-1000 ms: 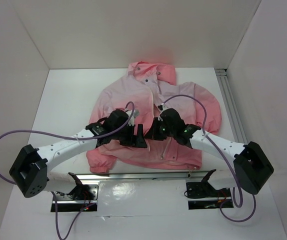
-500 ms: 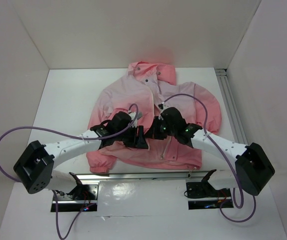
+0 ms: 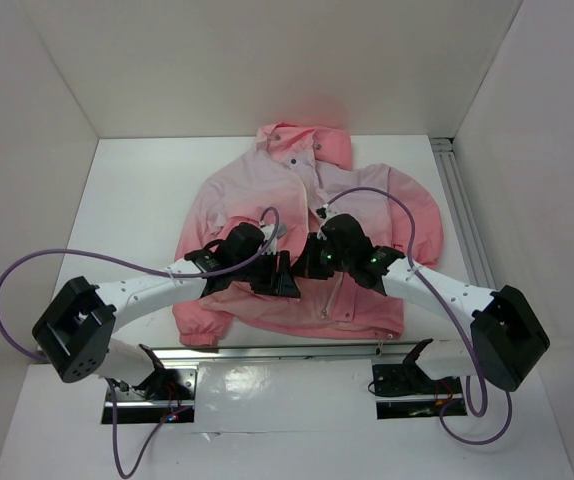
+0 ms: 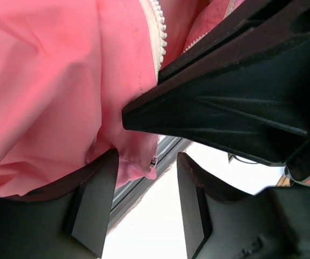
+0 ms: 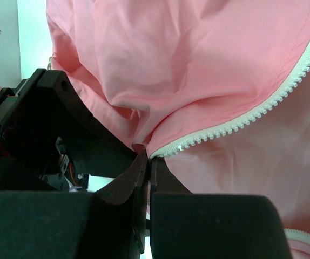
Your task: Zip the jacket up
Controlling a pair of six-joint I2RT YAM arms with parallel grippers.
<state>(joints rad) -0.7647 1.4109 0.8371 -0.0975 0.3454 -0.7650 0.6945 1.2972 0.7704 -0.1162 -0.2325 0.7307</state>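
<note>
The pink hooded jacket (image 3: 307, 215) lies flat on the white table, hood at the far end, front open along its white zipper (image 5: 263, 108). Both grippers meet over the lower front. My right gripper (image 3: 312, 258) is shut on the jacket's zipper edge (image 5: 171, 148), fabric bunched at its tips (image 5: 148, 156). My left gripper (image 3: 282, 280) is open; in the left wrist view the bottom corner of the front panel (image 4: 139, 167) my right gripper holds, with a small metal zipper end (image 4: 153, 161), hangs beside its left finger (image 4: 95, 205). The right gripper's black body (image 4: 241, 97) fills the upper right there.
White walls enclose the table on three sides. An aluminium rail (image 3: 464, 215) runs along the right edge. A metal strip (image 3: 287, 352) and the two arm bases (image 3: 157, 385) lie at the near edge, just below the jacket's hem.
My left arm has swung a little to the right, bringing its gripper closer to the right gripper at the zipper's lower end. The right gripper has barely moved.
</note>
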